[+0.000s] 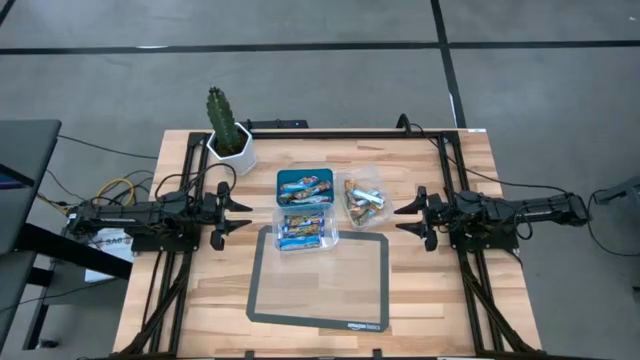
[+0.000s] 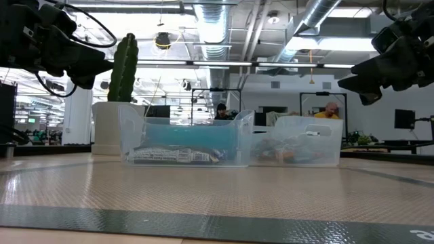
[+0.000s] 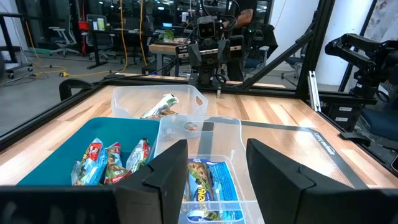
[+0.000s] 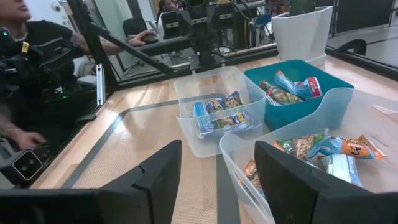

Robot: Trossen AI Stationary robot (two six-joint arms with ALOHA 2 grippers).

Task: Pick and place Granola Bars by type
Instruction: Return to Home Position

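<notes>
1. The blue bars [image 1: 303,229] lie flat in the left tub [image 1: 280,246]. This clear tub touches the edge of the mat [image 1: 256,290] that faces the cactus [image 1: 218,108].
2. The multicolour bars [image 1: 305,184], with wrappers in light blue, red and green, lie in the tray [image 1: 281,192]. The tray is teal and sits just beside the left tub, on its cactus side.
3. The orange bars [image 1: 362,198] lie in a loose heap in the right tub [image 2: 329,132]. This clear tub is set slightly askew, just beside the tray and the left tub, on the right arm's side.
4. The left gripper [image 1: 247,215] hangs above the table [image 1: 430,290], near the left tub and tray and apart from both. Its fingers are partly open with nothing between them, and they point toward the containers.
5. The right gripper [image 1: 398,219] hangs above the table near the right tub and apart from it. Its fingers are also partly open, hold nothing, and point toward the containers.
6. In the low view both arms are well above the tabletop.
7. The mat is grey-bordered and lies flat on the wooden table, between the two arms.
8. The cactus stands upright in a white pot [image 1: 232,152], near the tray on the left arm's side.
9. In the right wrist view a person [image 4: 28,37] in dark clothing shows beyond the table edge.
</notes>
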